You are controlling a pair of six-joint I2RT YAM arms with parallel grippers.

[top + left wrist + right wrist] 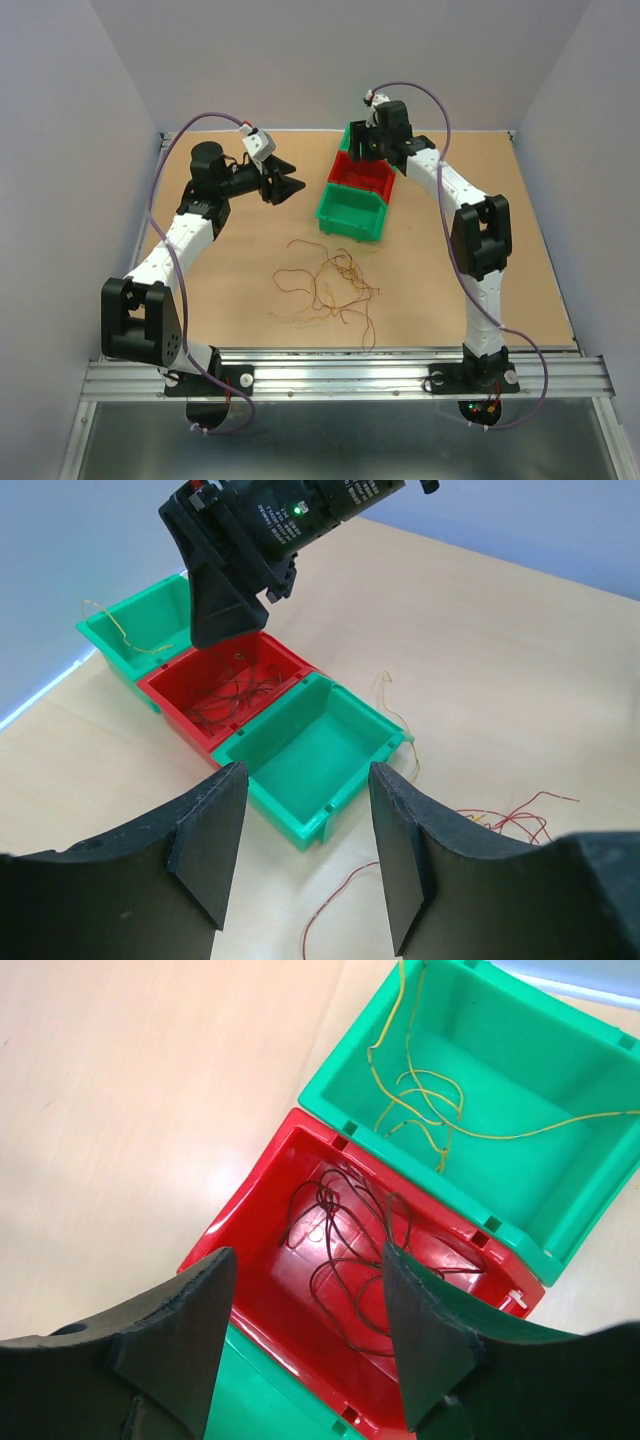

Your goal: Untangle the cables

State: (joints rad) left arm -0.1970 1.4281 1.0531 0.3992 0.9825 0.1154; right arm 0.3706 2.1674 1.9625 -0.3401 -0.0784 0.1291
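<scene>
A tangle of thin brown, orange and yellowish cables (335, 285) lies on the table in front of the bins; its edge shows in the left wrist view (505, 820). A dark cable (350, 1250) lies coiled in the red bin (262, 1295). A yellow cable (425, 1100) lies in the far green bin (500, 1050). The near green bin (350, 212) holds nothing. My left gripper (295, 185) is open and empty, in the air left of the bins. My right gripper (358, 143) is open and empty above the red bin.
The three bins stand in a row at the back middle of the table: green (140, 630), red (225, 695), green (310, 750). The table's (500, 250) walls rise at the back and sides.
</scene>
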